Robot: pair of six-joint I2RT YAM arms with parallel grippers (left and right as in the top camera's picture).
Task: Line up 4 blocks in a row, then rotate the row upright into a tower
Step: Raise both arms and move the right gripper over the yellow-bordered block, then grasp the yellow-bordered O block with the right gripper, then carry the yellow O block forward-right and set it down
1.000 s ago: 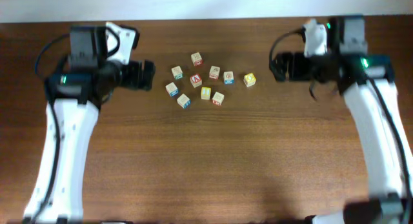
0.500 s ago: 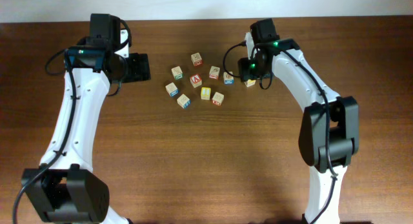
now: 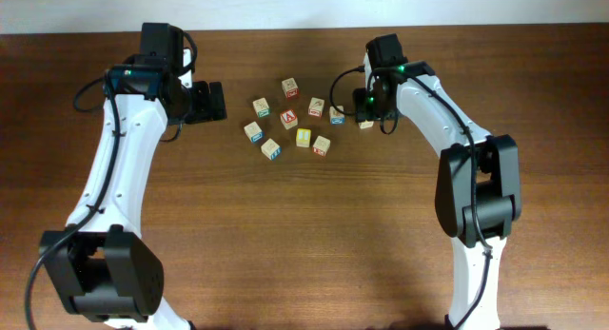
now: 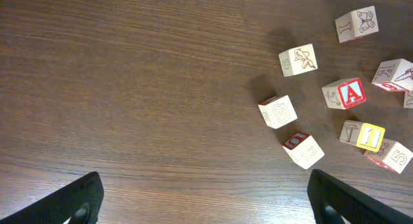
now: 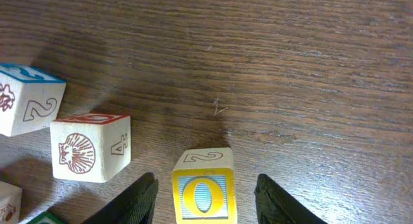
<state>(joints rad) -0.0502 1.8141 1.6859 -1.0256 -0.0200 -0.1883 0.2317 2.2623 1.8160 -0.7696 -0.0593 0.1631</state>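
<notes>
At the right end of the cluster, the yellow O block [image 5: 202, 193] sits flat on the tabletop [image 5: 290, 69], a little apart from its neighbours. The right pincer [image 5: 206, 185] straddles it about half closed, with one finger [image 5: 139, 201] on each side. We see a thin strip of wood grain between each finger and the block, so there is no grip on it. A second ago this pincer was spread wide and hung well off to the right of the blocks. It has since swung in over the block and narrowed, and most of that travel was done by half a second ago. From above, the block showed its full yellow top then; now only a pale corner peeks out under the pincer.

Just to the block's left in the right wrist view lies a shell-and-4 block [image 5: 90, 148] with a red-edged top. Beyond that is a teal-topped block [image 5: 29, 108] marked 2. Neither has shifted. The other blocks [image 3: 289, 118] in the middle of the tabletop, the red A among them, lie as they did.

On the far side of the cluster, the left pincer [image 4: 206, 204] is spread fully wide and holds nothing. Its fingers are over bare wood, with the nearest blocks well ahead of it. We see that it has drifted down toward the tabletop since a second ago.
</notes>
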